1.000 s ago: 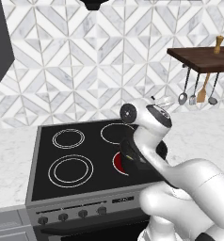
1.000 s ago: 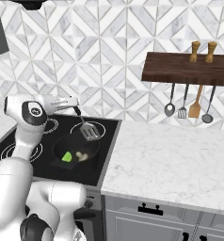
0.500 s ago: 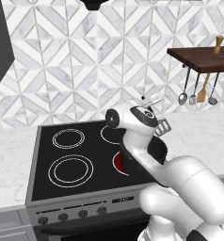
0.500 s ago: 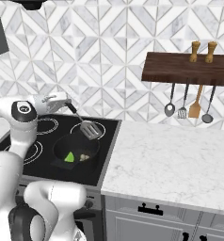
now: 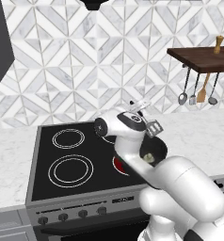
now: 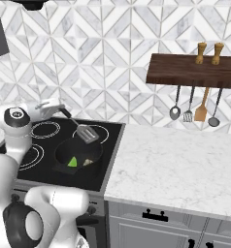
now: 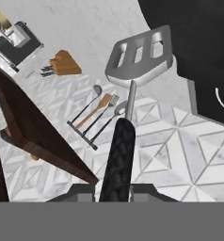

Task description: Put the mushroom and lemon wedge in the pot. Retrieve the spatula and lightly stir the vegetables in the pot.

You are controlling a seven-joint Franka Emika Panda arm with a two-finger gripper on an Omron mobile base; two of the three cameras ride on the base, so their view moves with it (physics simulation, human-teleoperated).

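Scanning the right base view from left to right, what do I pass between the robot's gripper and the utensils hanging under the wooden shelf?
gripper → spatula, head over the pot → bare marble counter → hanging silver spoon → small slotted turner → orange-headed utensil → ladle.

White Franka arm (image 5: pixel 180 188), rounded and glossy.
Bulbous white links fill the lower right of the left base view; dark grey joint rings and a round black cap with a pale centre mark (image 6: pixel 16 115) sit at upper left.
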